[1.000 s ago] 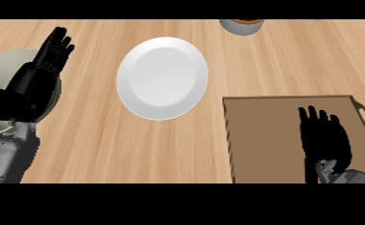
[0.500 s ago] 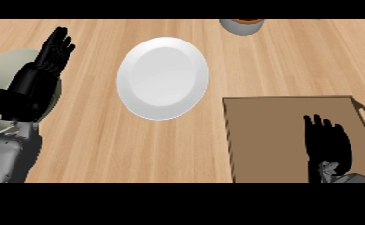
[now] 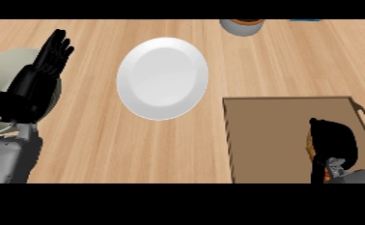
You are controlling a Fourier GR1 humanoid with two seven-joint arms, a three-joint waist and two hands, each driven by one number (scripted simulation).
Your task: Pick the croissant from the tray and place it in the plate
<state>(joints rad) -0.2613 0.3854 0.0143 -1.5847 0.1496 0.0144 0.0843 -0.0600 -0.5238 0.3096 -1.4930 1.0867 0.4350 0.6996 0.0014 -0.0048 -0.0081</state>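
At the left edge the left hand (image 3: 44,69) rests, fingers straight and upward. The white plate (image 3: 162,78) lies bare at centre. At lower right, on the brown tray (image 3: 274,137), the right hand (image 3: 331,144) curls over the croissant (image 3: 309,144), mostly hiding it.

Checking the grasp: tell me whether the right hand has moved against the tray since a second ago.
Yes. The right hand has dropped toward the tray's near right corner, fingers now curled.
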